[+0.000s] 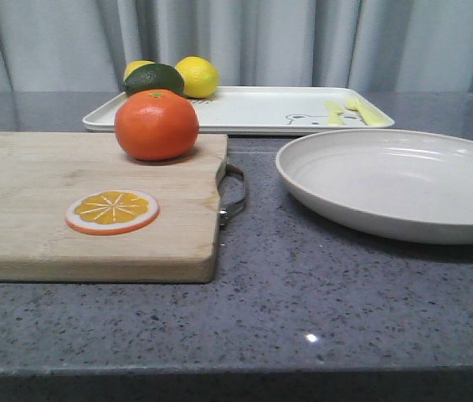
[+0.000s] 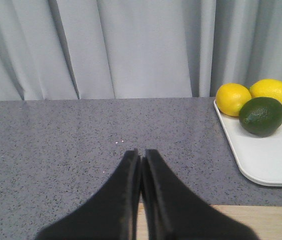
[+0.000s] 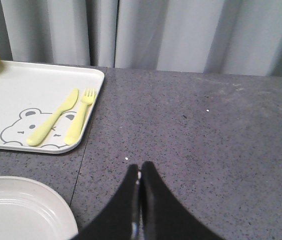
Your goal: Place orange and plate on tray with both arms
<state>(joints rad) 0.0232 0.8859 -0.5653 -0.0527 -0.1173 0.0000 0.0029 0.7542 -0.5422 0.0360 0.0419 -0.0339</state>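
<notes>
Worktop (image 1: pixel 320 293): grey speckled stone, pale curtain behind.
Orange (image 1: pixel 156 124): round, bright, green stem spot — on the far edge of the cutting board (image 1: pixel 43 209).
Plate (image 1: pixel 395 180): wide off-white, raised rim — right of board.
Tray (image 1: pixel 253 109): white, bear drawing, behind both.
Left fingers (image 2: pixel 141 165): clenched, holding nothing.
Right fingers (image 3: pixel 140 177): clenched, holding nothing.

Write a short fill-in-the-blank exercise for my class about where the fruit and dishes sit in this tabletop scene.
1. The orange rests on the wooden ____.
2. Two lemons and a dark green lime lie on the white ____.
3. The plate holds ____ fruit.
4. The fingers of the left gripper and right gripper are ____.

Missing words: cutting board; tray; no; shut
</notes>
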